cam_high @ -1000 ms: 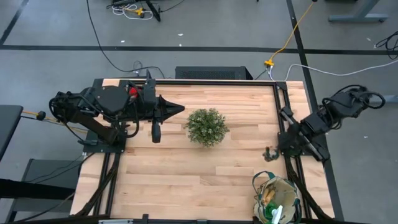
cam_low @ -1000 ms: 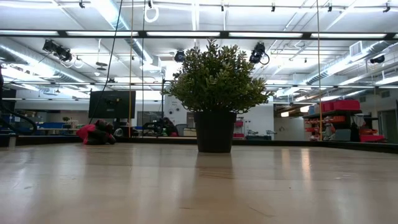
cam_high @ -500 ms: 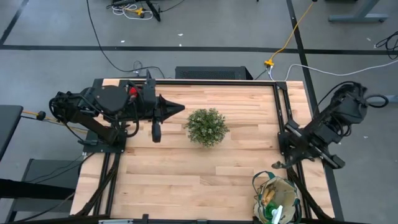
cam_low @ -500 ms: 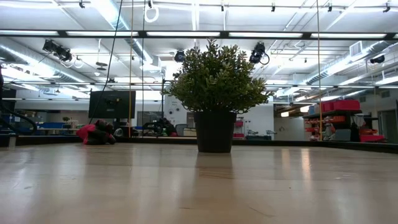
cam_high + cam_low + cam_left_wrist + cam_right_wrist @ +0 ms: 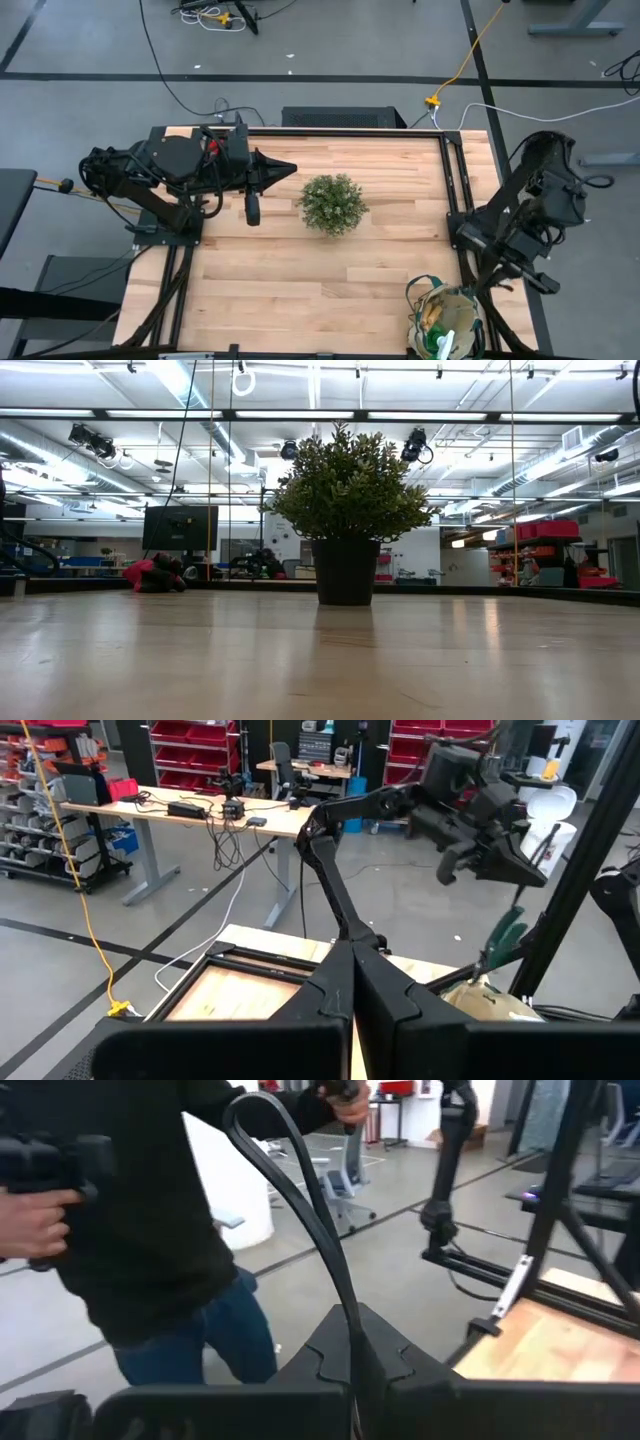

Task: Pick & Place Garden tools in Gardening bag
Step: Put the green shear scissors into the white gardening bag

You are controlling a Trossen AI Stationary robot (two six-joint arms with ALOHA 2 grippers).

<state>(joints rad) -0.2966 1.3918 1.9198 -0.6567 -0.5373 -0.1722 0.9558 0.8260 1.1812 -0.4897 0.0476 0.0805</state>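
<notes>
The gardening bag (image 5: 445,320) stands at the table's near right corner, beige with green trim, holding wooden-handled tools and a white and green item; it also shows in the left wrist view (image 5: 480,1000). A red thing (image 5: 150,572), perhaps the red gloves, lies on the table at the far left, partly under my left arm (image 5: 212,146). My left gripper (image 5: 288,170) hangs shut above the table's far left part, pointing at the plant. My right gripper (image 5: 538,282) is shut on a black cable, over the table's right edge, above and to the right of the bag.
A bushy green plant (image 5: 333,203) in a dark pot stands at the table's middle. A person in dark clothes (image 5: 150,1230) stands off the table in front of my right gripper, and a black cable (image 5: 300,1190) loops before it. Bare wood lies between plant and bag.
My right arm has swung from over the table's right part, next to the bag, toward the near side, sinking a little; its gripper stays shut.
</notes>
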